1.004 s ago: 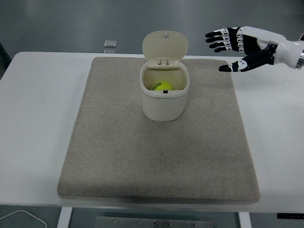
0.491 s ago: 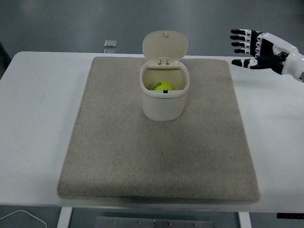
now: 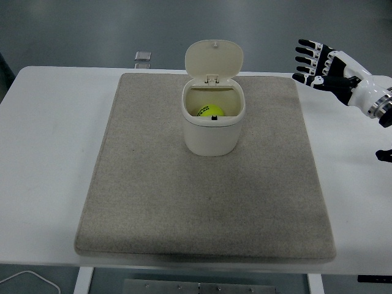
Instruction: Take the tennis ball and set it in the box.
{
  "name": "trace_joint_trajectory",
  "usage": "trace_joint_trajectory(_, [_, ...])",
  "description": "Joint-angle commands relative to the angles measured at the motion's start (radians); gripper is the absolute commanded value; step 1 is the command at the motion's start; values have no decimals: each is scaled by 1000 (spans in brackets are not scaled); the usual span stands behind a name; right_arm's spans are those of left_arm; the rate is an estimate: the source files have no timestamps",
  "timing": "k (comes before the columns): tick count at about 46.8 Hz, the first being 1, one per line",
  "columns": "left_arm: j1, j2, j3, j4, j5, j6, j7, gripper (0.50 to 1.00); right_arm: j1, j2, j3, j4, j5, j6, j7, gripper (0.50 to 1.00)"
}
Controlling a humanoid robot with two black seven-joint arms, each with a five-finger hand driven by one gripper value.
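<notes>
Here we see a white table [image 3: 49,122] bearing a beige mat [image 3: 153,202]; on it stands the cream box [image 3: 211,131], lid upright, with the tennis ball [image 3: 209,111] inside — the right hand [image 3: 321,64] hangs apart, fingers spread, empty.

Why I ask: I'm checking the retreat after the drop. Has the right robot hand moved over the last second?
Yes. The right robot hand has pulled back toward the picture's right edge, away from the box; it is now past the mat's right edge, fingers spread.
</notes>
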Motion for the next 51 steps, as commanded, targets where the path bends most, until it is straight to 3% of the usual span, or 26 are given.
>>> trace_joint_trajectory(1, [0, 0, 0, 1, 0, 0, 0, 992, -3, 2, 1, -9, 105, 1, -37, 928])
trace_joint_trajectory(11, [0, 0, 0, -1, 0, 0, 0, 992, -1, 7, 13, -26, 316, 7, -95, 930])
trace_joint_trajectory(23, [0, 0, 0, 1, 0, 0, 0, 992, 10, 53, 21, -65, 531, -2, -209, 930])
trace_joint_trajectory(36, [-1, 0, 0, 1, 0, 0, 0, 990, 6, 119, 26, -161, 537, -2, -212, 930])
trace_joint_trajectory(51, [-2, 0, 0, 1, 0, 0, 0, 992, 8, 127, 26, -168, 531, -1, -212, 930])
